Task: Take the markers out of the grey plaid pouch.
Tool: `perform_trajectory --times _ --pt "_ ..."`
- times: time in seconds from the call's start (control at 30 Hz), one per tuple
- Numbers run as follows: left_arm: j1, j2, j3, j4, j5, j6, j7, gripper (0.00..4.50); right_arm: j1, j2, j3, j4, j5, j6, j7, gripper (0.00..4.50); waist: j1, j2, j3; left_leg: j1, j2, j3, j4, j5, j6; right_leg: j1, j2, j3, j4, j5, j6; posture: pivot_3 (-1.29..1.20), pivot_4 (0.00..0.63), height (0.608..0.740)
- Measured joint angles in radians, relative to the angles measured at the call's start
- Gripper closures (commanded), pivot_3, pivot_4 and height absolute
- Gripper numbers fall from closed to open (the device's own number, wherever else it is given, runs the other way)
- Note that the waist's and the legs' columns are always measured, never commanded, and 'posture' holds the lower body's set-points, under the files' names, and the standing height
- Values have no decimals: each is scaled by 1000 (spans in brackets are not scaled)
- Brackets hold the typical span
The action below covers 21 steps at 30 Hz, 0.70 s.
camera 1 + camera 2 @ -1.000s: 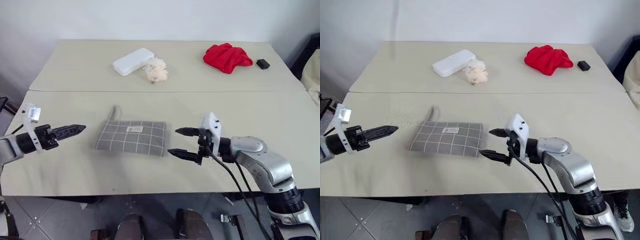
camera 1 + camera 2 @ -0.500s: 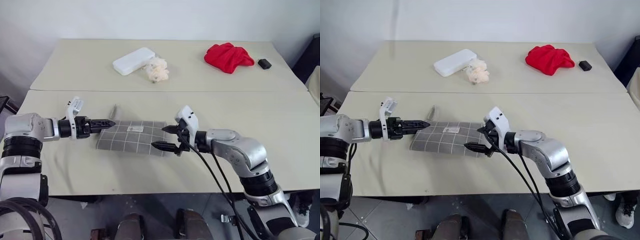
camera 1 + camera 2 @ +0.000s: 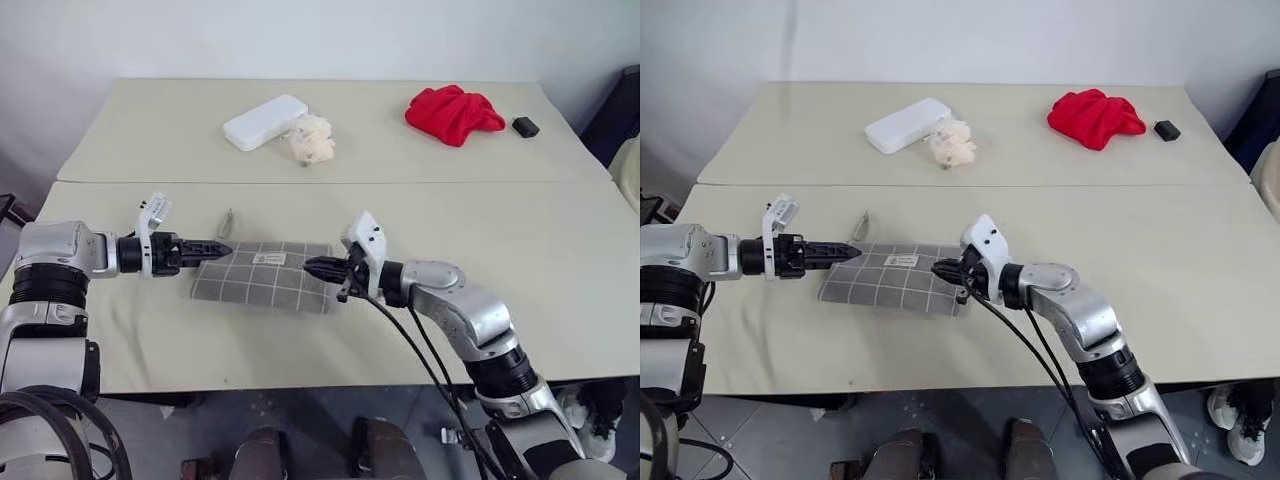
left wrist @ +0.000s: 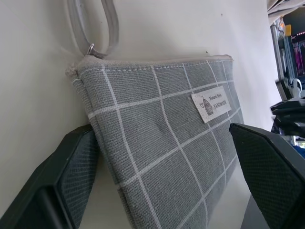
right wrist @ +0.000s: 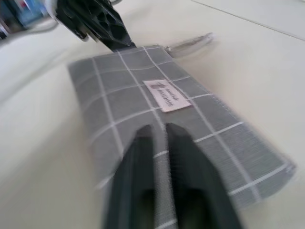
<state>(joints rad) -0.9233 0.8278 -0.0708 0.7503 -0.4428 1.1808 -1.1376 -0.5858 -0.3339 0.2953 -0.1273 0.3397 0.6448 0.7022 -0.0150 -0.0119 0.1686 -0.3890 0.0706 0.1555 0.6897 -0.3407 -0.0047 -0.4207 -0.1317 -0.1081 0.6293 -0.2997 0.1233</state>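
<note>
Grey plaid pouch (image 3: 265,275) lies flat on bench (image 3: 560,250), zipped. Soft, light fabric, prob. slides; pin one end, pull zip tab. L end effector (image 4: 162,181) spread astride its end; R end effector (image 3: 318,268) pressed together at other end.

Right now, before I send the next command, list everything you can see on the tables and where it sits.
grey plaid pouch: one, grey with white grid, front table, lying flat, zipper shut
white box: one, white, far table, left part
crumpled wad: one, cream, beside the white box
red cloth: one, red, far table, right part
small black object: one, black, right of the red cloth
left gripper: open, at the pouch's left end
right gripper: shut, at the pouch's right end
</note>
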Motion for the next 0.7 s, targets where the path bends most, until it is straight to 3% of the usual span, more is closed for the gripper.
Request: perform_trajectory --times 0.23,0.5,0.7 --pt "34 -14 13 -79 -4 51 0 0 -25 8 98 136 -176 -142 -15 4458 -11 0 0 0 0 0 0 0 0 0 -1 0 1 0 0 0 150 740" --pt "79 -22 10 -187 -35 150 -5 0 14 -65 135 101 -244 -239 81 4458 -15 0 0 2 0 0 0 0 0 2 0 0 0 0 0 0 150 740" --pt "51 -25 -24 -139 -24 138 -28 0 24 -97 148 103 -289 -325 144 4458 -13 0 0 4 0 -1 0 0 0 4 0 0 0 0 0 0 150 740"
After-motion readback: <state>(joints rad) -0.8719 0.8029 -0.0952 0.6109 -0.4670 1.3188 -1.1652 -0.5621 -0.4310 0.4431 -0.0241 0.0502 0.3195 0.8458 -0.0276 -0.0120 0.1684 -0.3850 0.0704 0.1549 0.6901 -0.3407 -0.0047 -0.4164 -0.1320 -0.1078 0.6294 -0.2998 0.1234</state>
